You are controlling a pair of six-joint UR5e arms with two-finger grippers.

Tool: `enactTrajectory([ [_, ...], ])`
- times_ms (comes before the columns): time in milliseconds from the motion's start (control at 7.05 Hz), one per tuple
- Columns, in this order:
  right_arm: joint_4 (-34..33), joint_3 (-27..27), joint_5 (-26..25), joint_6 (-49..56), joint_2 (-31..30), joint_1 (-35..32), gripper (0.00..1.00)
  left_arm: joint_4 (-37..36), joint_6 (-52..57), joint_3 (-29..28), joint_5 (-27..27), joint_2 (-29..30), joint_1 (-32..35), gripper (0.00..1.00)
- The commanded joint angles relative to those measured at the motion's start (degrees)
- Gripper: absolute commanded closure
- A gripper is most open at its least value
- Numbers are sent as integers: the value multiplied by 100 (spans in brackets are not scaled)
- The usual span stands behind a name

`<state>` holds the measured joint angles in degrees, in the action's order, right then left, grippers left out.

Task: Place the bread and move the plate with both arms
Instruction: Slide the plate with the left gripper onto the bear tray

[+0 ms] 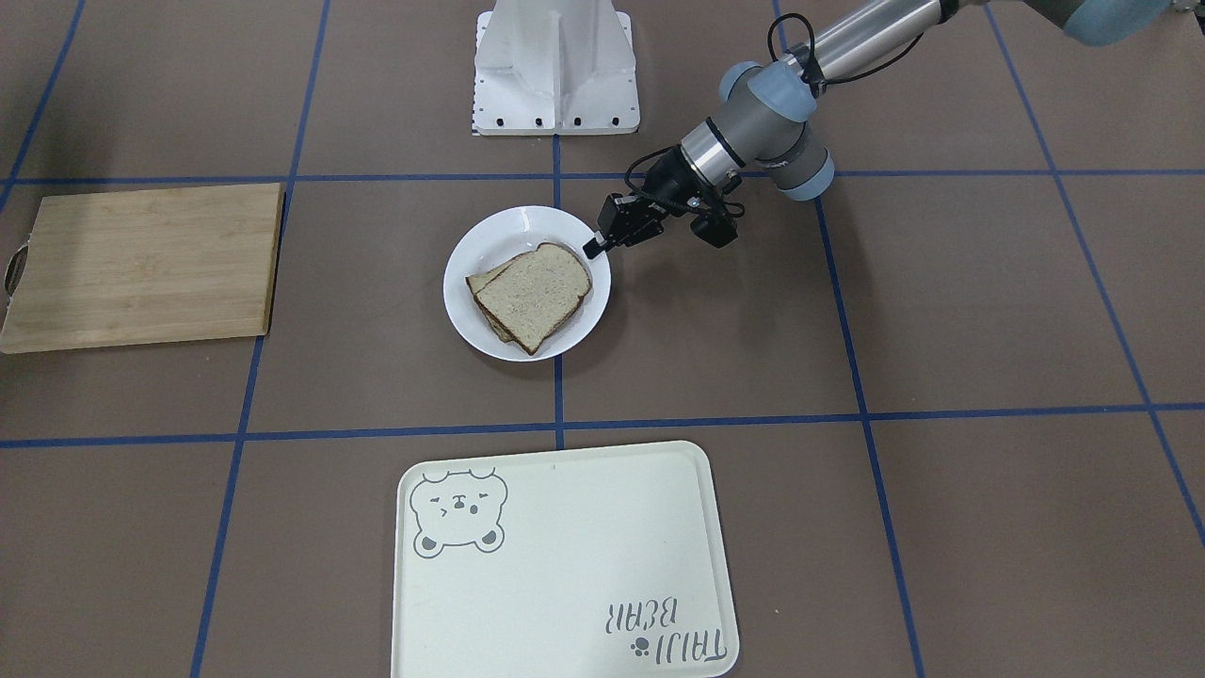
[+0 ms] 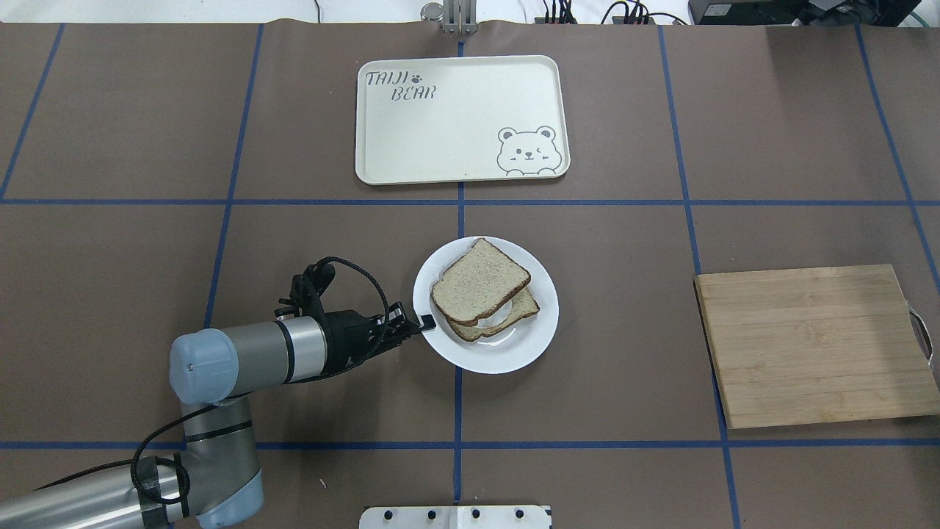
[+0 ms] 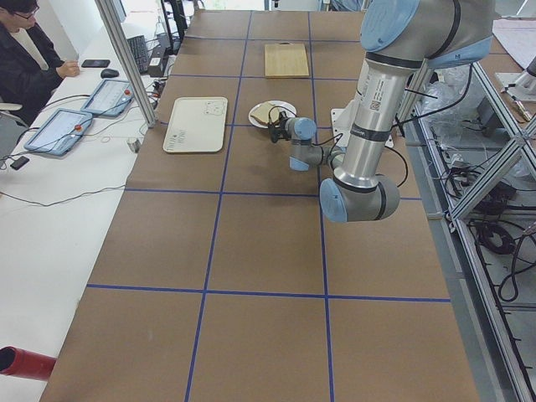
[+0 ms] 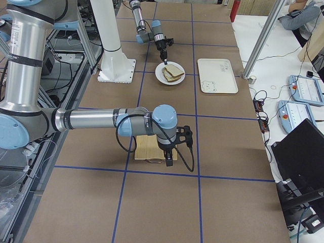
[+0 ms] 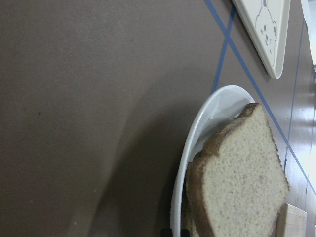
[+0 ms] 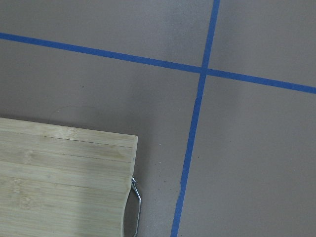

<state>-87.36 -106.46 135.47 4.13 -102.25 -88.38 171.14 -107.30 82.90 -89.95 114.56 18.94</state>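
The white plate (image 1: pixel 513 226) (image 2: pixel 534 339) stands mid-table. The plain bread (image 1: pixel 535 294) (image 2: pixel 479 279) lies on it, askew on top of a second slice (image 2: pixel 523 308) with a bit of egg white showing under it. My left gripper (image 1: pixel 595 248) (image 2: pixel 426 321) is low at the plate's rim on the robot's left, its fingers together on the rim. The left wrist view shows the plate's rim (image 5: pixel 205 121) and the bread (image 5: pixel 237 187) close up. My right gripper (image 4: pixel 169 161) shows only in the exterior right view, above the wooden board's end; I cannot tell if it is open.
A wooden cutting board (image 1: pixel 141 268) (image 2: pixel 808 345) (image 6: pixel 59 177) with a metal handle lies on the robot's right. A cream tray with a bear drawing (image 1: pixel 565 565) (image 2: pixel 455 117) lies beyond the plate. The white pedestal (image 1: pixel 555 66) stands at the robot's base.
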Motion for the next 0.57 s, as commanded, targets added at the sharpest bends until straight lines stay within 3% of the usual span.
enactTrajectory([
  [0,0,2,-3,0,3,-4,0,646,-376,34,12,23,65,100],
  [142,0,2,-3,0,3,-4,0,779,-536,42,39,31,205,100],
  [426,0,2,-3,0,3,-4,0,702,-790,16,1210,320,338,100],
])
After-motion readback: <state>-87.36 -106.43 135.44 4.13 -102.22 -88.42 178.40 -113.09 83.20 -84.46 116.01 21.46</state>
